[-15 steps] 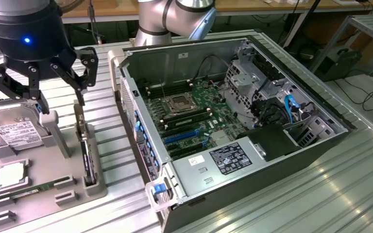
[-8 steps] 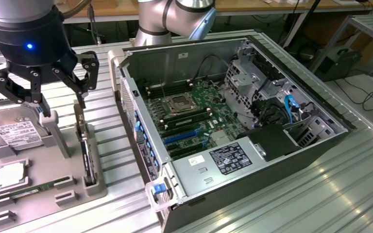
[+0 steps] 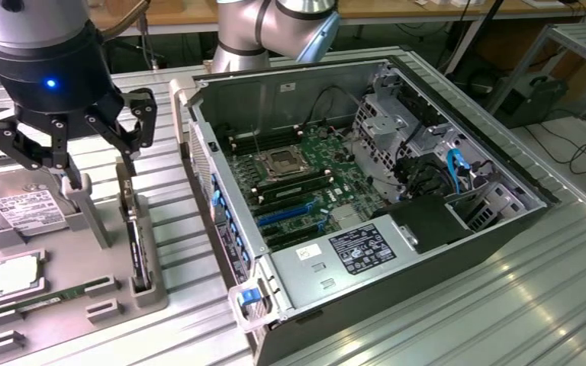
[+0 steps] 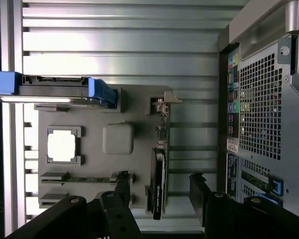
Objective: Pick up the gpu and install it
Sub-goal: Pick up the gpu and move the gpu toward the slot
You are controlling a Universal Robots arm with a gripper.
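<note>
Though white print covers the black label point(image 3: 359, 248) inside the open computer case point(image 3: 445, 267), and more marks the hard drive point(image 3: 30, 212), none of it is readable. The case and a grey tray point(image 3: 74, 263) sit on a ribbed metal desk point(image 3: 537, 297). Cables point(image 3: 576, 156) trail across the floor at three o'clock of the case. The hand point(image 3: 100, 168) hangs wide open above the tray, touching nothing. Its fingers point(image 4: 123, 185) flank the gpu point(image 3: 138, 248), which stands on edge in its tray slot at nine o'clock of the case.
</note>
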